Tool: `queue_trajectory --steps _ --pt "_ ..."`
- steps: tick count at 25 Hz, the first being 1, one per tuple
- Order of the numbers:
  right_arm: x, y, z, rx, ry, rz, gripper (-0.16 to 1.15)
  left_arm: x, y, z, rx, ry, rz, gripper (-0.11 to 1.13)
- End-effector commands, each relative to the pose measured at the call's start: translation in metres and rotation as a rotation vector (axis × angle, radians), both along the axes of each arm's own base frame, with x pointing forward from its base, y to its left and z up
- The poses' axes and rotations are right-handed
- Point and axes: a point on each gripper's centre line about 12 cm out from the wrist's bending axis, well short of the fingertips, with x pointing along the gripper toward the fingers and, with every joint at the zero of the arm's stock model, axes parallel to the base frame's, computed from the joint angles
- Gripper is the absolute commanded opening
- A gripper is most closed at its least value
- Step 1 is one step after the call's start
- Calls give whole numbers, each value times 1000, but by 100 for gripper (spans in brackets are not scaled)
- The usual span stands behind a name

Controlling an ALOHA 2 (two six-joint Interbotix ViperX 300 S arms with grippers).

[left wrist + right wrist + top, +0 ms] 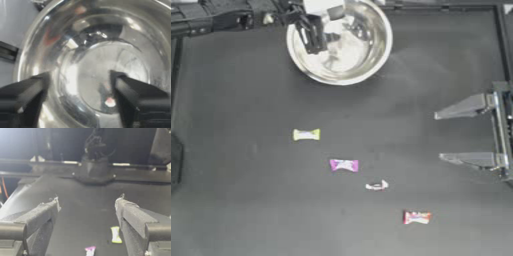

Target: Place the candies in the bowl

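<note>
With the left gripper (312, 37) spread empty over the bowl (371, 65) at upper centre, four light, crinkly candies lie mid-frame; the yellow-green candy (306, 134) seems best pinched across its firm middle.

left end effector (78, 96) (jaws spread wide, nothing between them) over the shiny bowl (40, 32) interior
</note>
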Motion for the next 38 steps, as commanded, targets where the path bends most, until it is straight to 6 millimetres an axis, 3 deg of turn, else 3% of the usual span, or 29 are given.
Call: queue_trajectory --steps 1,7,13,17,21,27,33,38 --pt "2 0 3 1 -6 -3 97 -1 -5 45 55 -85 -3 94" --pt "2 0 2 1 -2 -3 97 -12 -46 90 93 -161 -58 96" --pt "1 -1 3 1 11 -3 97 -44 -115 132 104 -283 -140 93" --pt "0 -1 3 3 31 -3 97 -71 -158 143 93 -394 -191 92" --pt "-1 -1 8 3 32 -4 97 -101 -196 141 47 -467 -236 91" --pt "-3 -1 10 6 34 -4 97 -140 -245 120 -20 -531 -336 85" --pt "-2 -1 11 3 63 -8 97 -179 -269 91 -45 -646 -374 83" --pt "1 -2 17 58 248 -15 97 -193 -272 84 -65 -683 -370 82"
